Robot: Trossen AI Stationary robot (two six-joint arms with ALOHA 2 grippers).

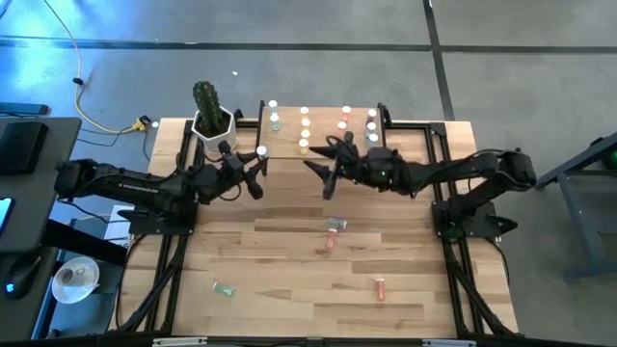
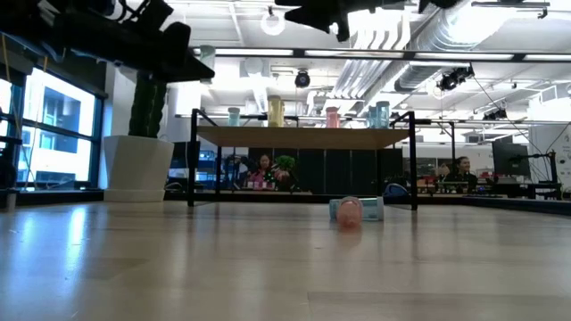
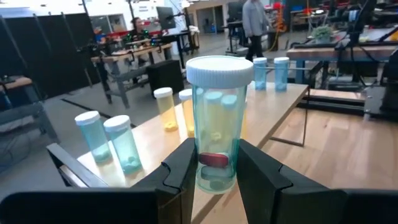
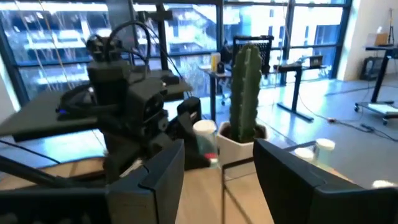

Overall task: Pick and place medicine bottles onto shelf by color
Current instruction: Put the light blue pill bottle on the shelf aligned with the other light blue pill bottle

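Both arms are matte black, built of slim jointed segments on black frame bases. The left arm [image 1: 135, 188] carries white lettering along its forearm. Each gripper ends in two flat, blocky black fingers [image 4: 163, 167].

Translucent glossy plastic bottle [image 3: 214, 134], light-wood shelf [image 3: 283, 102], smooth wooden table [image 1: 289, 260], seemingly matt

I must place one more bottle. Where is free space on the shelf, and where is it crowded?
The shelf looks bare along its front edge, between the left gripper with its teal bottle and the open right gripper. Its back is crowded with standing bottles.
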